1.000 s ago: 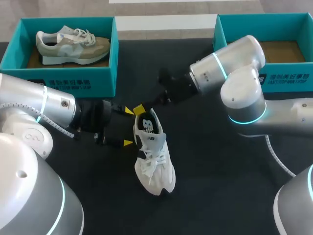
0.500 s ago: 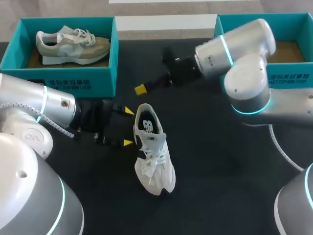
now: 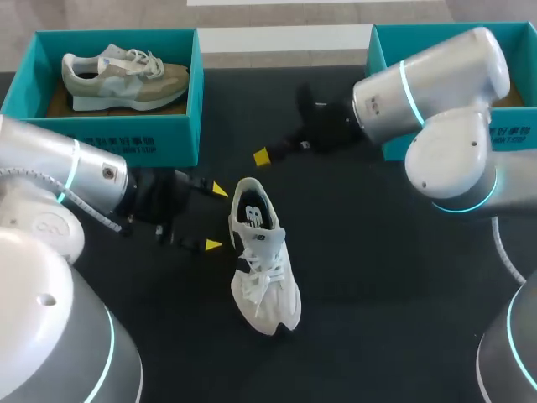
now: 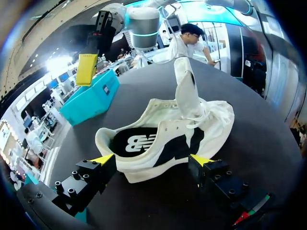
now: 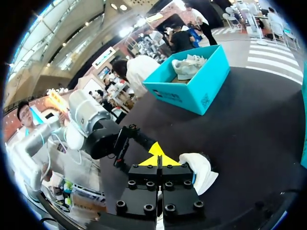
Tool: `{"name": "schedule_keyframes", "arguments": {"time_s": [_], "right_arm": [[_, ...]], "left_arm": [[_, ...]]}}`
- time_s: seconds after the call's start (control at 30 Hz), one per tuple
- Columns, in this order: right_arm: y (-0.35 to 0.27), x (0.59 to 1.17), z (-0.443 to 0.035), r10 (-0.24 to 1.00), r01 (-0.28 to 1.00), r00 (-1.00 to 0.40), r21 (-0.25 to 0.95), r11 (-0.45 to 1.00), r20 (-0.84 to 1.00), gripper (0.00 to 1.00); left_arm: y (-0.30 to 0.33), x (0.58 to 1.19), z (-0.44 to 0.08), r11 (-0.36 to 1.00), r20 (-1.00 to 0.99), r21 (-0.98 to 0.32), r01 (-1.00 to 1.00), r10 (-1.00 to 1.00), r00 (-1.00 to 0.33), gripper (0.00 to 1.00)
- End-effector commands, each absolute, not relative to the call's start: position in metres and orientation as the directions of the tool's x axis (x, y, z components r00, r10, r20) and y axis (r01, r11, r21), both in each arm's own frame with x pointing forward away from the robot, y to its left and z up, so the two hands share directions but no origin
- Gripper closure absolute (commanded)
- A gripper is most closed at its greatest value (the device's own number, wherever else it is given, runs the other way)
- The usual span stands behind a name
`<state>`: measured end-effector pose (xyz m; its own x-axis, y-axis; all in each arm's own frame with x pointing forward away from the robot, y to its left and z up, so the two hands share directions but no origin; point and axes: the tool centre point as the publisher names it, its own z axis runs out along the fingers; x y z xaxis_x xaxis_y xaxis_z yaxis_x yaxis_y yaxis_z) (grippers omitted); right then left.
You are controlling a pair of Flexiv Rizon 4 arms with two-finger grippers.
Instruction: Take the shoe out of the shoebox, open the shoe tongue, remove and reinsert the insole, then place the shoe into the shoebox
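Even, bright light comes from above; the white shoe (image 3: 263, 260) throws only a soft shadow on the black table (image 3: 377, 277).

Two sneakers are showing: one white sneaker (image 3: 262, 256) is lying mid-tabletop, and one beige-and-grey sneaker (image 3: 124, 77) is sitting inside a box. Two teal shoeboxes are standing along the tabletop's far edge, the left shoebox (image 3: 126, 138) at its far left corner and the right shoebox (image 3: 394, 34) at its far right corner. Two grippers are hanging over the tabletop: the left gripper (image 3: 215, 217) and the right gripper (image 3: 262, 156).
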<state>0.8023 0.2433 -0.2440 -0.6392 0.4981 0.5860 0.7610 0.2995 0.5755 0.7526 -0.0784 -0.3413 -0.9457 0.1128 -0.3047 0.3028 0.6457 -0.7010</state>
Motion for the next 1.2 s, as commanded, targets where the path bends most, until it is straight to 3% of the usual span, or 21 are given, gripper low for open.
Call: {"name": "schedule_keyframes", "arguments": {"time_s": [0.03,0.37,0.77,1.2], "right_arm": [[0.246,0.803,-0.242,0.577,0.764,-0.623,0.569,0.304,0.528,1.00],[0.246,0.803,-0.242,0.577,0.764,-0.623,0.569,0.304,0.528,1.00],[0.253,0.791,-0.260,0.827,0.823,-0.461,0.504,0.263,0.321,1.00],[0.266,0.775,-0.291,0.934,0.870,-0.343,0.410,0.275,0.103,1.00]], "left_arm": [[-0.052,0.749,-0.315,0.638,-0.302,-0.689,0.345,0.181,-0.936,0.00],[-0.016,0.757,-0.290,0.605,-0.338,-0.707,0.366,0.166,-0.926,0.00],[0.014,0.762,-0.275,0.607,-0.346,-0.703,0.371,0.165,-0.924,0.00],[0.026,0.769,-0.273,0.628,-0.342,-0.690,0.360,0.155,-0.927,0.00]]}}
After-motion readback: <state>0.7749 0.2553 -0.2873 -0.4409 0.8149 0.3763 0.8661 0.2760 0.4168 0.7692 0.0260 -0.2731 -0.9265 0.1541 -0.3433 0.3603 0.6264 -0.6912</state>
